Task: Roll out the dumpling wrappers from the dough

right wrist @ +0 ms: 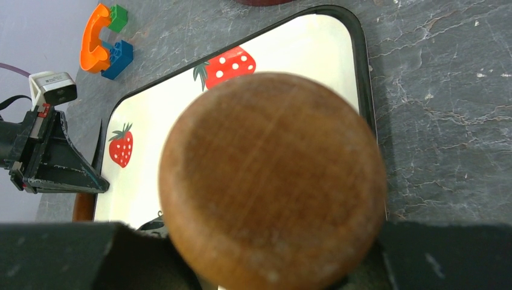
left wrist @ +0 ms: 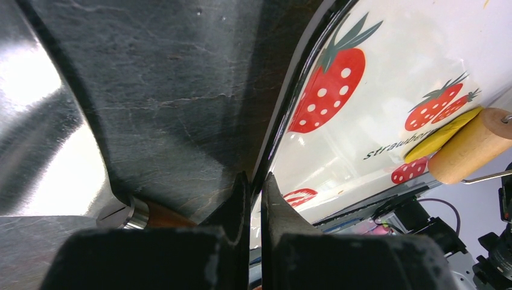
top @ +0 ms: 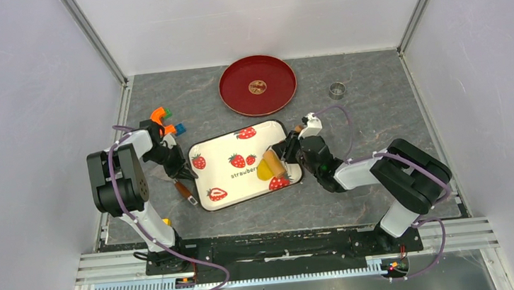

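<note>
Wooden roller, clamped in the right gripper, rests on yellow dough; the left gripper, closed on the tray rim, should steady it for even passes.

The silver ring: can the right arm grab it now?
Probably not yet. The right gripper is shut on the wooden roller, so it has no free grip, though nothing stands between it and the silver ring.

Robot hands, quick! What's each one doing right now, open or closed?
Left hand: closed, pinching the strawberry tray by its rim.
Right hand: closed, holding the rolling pin by its wooden handle.
</note>
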Robot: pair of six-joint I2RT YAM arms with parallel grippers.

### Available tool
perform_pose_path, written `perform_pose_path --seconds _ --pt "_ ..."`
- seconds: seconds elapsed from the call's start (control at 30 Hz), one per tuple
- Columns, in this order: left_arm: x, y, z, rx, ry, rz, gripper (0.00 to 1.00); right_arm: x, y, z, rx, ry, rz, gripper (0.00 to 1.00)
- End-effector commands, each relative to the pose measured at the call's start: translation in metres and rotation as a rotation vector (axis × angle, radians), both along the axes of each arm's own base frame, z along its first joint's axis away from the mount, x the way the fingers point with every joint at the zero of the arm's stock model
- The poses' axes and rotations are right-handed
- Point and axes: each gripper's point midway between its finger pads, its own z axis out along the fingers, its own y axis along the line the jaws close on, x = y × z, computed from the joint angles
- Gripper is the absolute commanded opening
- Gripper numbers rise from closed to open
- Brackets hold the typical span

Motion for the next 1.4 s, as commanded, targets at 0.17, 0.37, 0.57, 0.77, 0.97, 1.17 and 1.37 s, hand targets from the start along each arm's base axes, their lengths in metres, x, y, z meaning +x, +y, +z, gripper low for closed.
perform_pose_path --seconds 0.17,0.37,0.57,0.77,0.97,1.17,1.37 --pt "-0.005 0.055 -0.018 0.22 0.048 0.06 0.02 -0.113 -0.175 -0.152 -0.885 0.508 -0.037 0.0" --pt "-0.003 0.051 -0.017 0.194 0.04 0.061 0.02 -0.113 -0.17 -0.148 -0.938 0.47 -0.01 0.0" --pt "0.001 0.044 -0.016 0.159 0.031 0.058 0.02 -0.113 -0.166 -0.143 -1.004 0.427 0.01 0.0" --pt "0.003 0.039 -0.016 0.132 0.026 0.06 0.02 -0.114 -0.168 -0.139 -1.019 0.422 -0.013 0.0" --pt "0.004 0.039 -0.015 0.131 0.021 0.062 0.02 -0.114 -0.169 -0.133 -1.007 0.42 -0.039 0.0" --pt "0.003 0.038 -0.015 0.128 0.02 0.064 0.02 -0.115 -0.171 -0.126 -1.008 0.415 -0.05 0.0" --pt "0.003 0.038 -0.015 0.126 0.018 0.062 0.02 -0.118 -0.173 -0.123 -0.989 0.428 -0.076 0.0"
